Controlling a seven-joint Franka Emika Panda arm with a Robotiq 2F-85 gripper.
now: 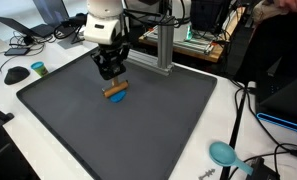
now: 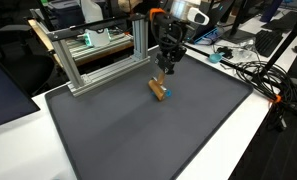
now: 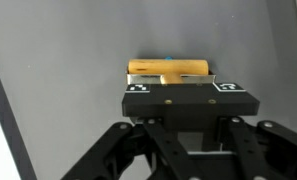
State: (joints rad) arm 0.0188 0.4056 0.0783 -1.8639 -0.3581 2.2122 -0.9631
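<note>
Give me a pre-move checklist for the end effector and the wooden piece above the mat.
1. End effector shut on the wooden cylinder's handle: ok, the wrist view shows the piece between the fingers.
2. Cylinder lying level across the grip: ok.
3. Blue piece under the cylinder free to move: cannot tell, mostly hidden.
4. Grey mat around the grip bare: ok.
5. Metal frame apart from the arm: ok in an exterior view.

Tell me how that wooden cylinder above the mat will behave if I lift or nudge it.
The wooden cylinder looks rigid and probably light. Held above the grey mat, it may turn if nudged across its length. Its handle could slip between the fingers, which look closed around it; something blue sits beneath the cylinder.
</note>
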